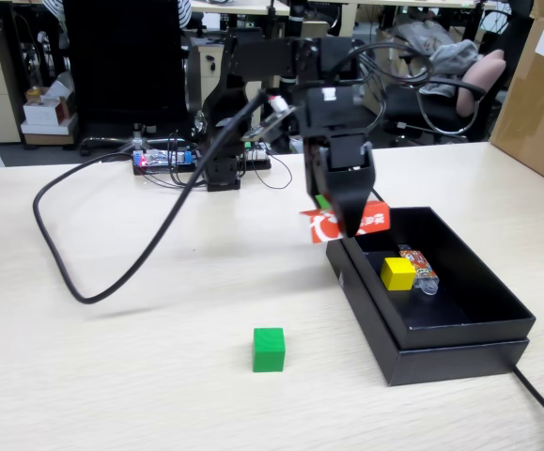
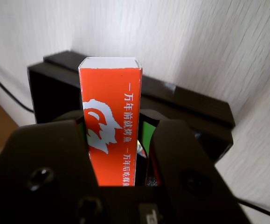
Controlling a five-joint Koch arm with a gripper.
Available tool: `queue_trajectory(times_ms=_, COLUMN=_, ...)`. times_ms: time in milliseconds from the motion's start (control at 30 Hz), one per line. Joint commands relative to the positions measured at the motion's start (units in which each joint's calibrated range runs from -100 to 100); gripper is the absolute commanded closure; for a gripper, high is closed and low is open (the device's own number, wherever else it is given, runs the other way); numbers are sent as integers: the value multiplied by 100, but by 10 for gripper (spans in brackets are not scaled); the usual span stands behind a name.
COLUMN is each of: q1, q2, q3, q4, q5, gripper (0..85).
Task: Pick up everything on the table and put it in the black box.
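My gripper (image 1: pixel 349 225) is shut on the red-and-white carton (image 1: pixel 320 226) and holds it in the air over the far-left corner of the black box (image 1: pixel 459 352). In the wrist view the carton (image 2: pixel 110 130) stands between the two jaws, with the box (image 2: pixel 190 105) behind it. The yellow cube (image 1: pixel 397 272) lies inside the box. The green cube (image 1: pixel 269 349) sits on the beige table (image 1: pixel 112 357), in front of the box to its left.
A small orange-printed packet (image 1: pixel 419 267) lies in the box beside the yellow cube. A thick black cable (image 1: pixel 84 282) loops across the table at left. The arm's base and a circuit board (image 1: pixel 163 160) stand at the back. A cardboard carton (image 1: pixel 539 94) stands at far right.
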Motion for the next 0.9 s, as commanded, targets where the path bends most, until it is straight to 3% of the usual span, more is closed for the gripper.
queue_trajectory(times_ms=0, q1=342, q2=-596, q3=280, q4=-16, q5=39, gripper=810)
queue_trajectory(times_ms=367, q1=913, q2=-125, q3=425, q4=36, q5=39, gripper=810)
queue_trajectory(times_ms=667, q1=825, q2=712, q3=26, q4=442, q5=0, gripper=799)
queue_trajectory(times_ms=733, q1=825, q2=701, q3=-65, q4=450, q5=-5, gripper=718)
queue_trajectory(times_ms=833, q1=825, q2=655, q3=-83, q4=450, q5=-15, gripper=714)
queue_trajectory(times_ms=867, q1=821, q2=643, q3=-83, q4=450, q5=-34, gripper=665)
